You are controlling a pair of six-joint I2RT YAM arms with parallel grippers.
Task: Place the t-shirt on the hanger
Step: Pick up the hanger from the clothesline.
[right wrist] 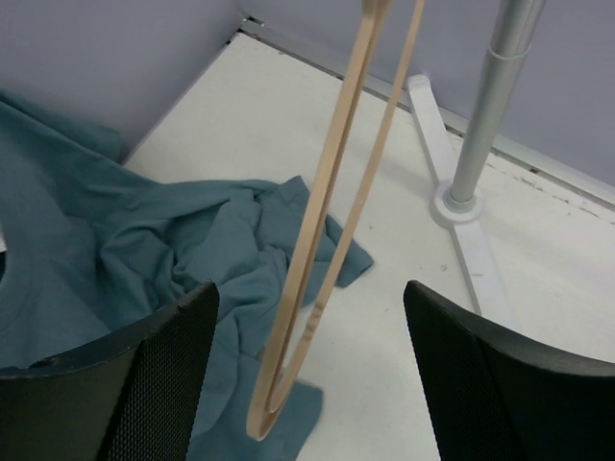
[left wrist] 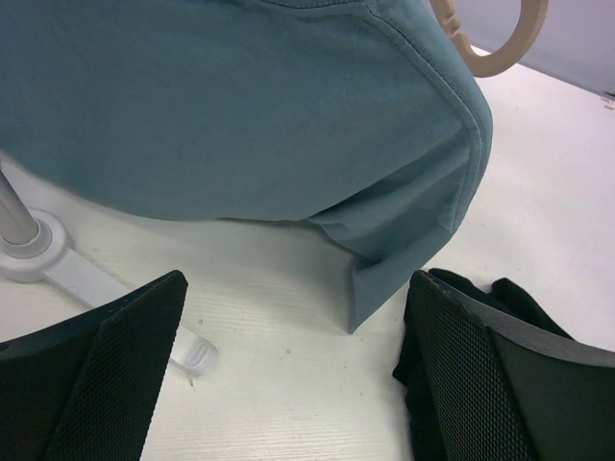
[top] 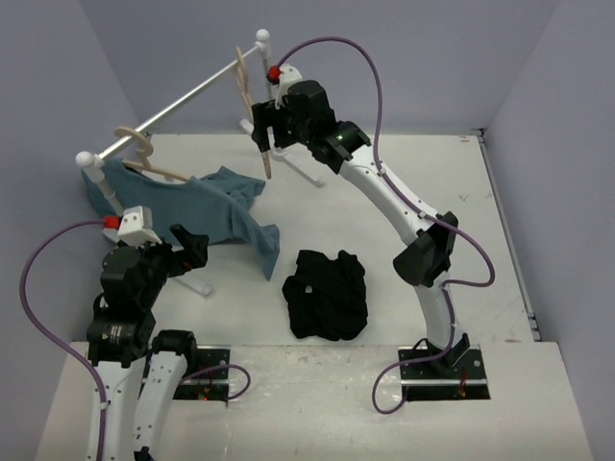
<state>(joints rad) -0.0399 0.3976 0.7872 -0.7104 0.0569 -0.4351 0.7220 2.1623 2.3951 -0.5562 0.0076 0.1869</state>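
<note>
The black t-shirt (top: 327, 293) lies crumpled on the table in front of the arms; its edge shows in the left wrist view (left wrist: 490, 298) behind my right finger. The pale hanger (top: 252, 106) hangs empty at the far end of the rail. In the right wrist view the hanger (right wrist: 327, 221) dangles between my fingers without touching them. My right gripper (top: 261, 144) (right wrist: 307, 375) is open around its lower end. My left gripper (top: 192, 245) (left wrist: 298, 365) is open and empty, well above the table beside the teal-blue shirt.
A teal-blue shirt (top: 207, 206) (left wrist: 240, 106) (right wrist: 144, 250) hangs from a matching hanger (top: 144, 144) at the rail's near end and drapes onto the table. The white rack has a rail (top: 183, 101), a far post (right wrist: 490, 106) and a near foot (left wrist: 86, 279).
</note>
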